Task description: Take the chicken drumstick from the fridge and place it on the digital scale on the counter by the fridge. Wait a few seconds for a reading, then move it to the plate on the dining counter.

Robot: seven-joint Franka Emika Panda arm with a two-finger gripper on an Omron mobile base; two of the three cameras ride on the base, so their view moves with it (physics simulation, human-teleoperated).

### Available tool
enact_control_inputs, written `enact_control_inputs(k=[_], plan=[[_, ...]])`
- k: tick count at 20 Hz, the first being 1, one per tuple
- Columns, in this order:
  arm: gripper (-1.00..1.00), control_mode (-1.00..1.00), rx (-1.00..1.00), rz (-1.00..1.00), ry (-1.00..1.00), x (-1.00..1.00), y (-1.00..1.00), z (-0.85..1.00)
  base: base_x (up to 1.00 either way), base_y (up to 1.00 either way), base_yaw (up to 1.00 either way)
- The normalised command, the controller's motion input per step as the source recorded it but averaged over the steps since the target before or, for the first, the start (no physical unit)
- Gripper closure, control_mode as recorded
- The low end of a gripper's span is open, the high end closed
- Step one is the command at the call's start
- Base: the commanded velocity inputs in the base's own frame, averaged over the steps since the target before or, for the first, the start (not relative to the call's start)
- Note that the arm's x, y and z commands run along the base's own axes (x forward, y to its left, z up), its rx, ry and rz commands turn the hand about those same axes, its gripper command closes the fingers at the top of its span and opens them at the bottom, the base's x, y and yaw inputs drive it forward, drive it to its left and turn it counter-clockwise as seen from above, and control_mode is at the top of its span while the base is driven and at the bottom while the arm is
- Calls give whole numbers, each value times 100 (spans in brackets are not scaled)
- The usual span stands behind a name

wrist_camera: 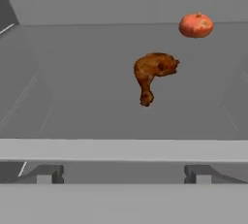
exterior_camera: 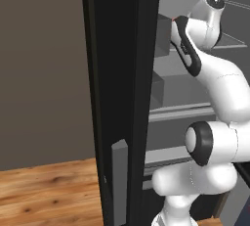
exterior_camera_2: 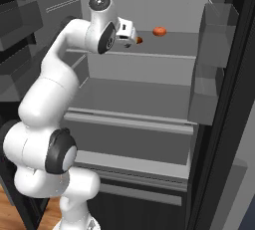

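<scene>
**Reach toward drumstick on upper fridge shelf, nothing gripped yet**

Left base view: the black fridge (exterior_camera: 122, 73) door edge stands open across the middle of the frame, grey handle low on it. The arm rises at right and bends in toward the pale inner shelves. The wrist points into the upper shelf area; the fingers are hidden behind the wrist here.

Right base view: the arm reaches up and rightward into the open fridge. The gripper (exterior_camera_2: 133, 38) sits at upper shelf height, at the shelf's front left. A small brown bit at its tip is the drumstick (exterior_camera_2: 139, 40), mostly hidden by the hand. A red-orange round fruit (exterior_camera_2: 159, 31) lies farther back and to the right on the same shelf. Jaw opening cannot be read from this angle.

Hand view: the drumstick (wrist_camera: 152, 72) lies on the grey shelf, dead ahead and slightly right of centre, apart from the fingers. Its thick end is far and right, and the thin bone end points toward the camera, so the long axis runs roughly along the approach line with a slight bend. The fruit (wrist_camera: 195, 25) sits beyond it, to the right, well apart. Two finger tips show low, widely spread, holding nothing.

Judgement: the next move is straight forward, with the jaws closing across the meat's narrow width.
</scene>
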Motion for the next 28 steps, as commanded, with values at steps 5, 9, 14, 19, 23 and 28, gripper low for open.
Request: enact_control_inputs(k=[5,9,14,19,23,28], plan=[[-100,-100,0,-8,0,81,-11,-3,0,0,0],[-100,-100,0,-7,0,81,-15,-10,0,0,0],[-100,-100,0,-8,0,50,-13,-20,0,0,0],[-100,-100,0,-6,0,27,-3,-30,0,0,0],[-100,-100,0,-2,1,30,0,-34,0,0,0],[-100,-100,0,0,3,29,0,-39,0,0,0]])
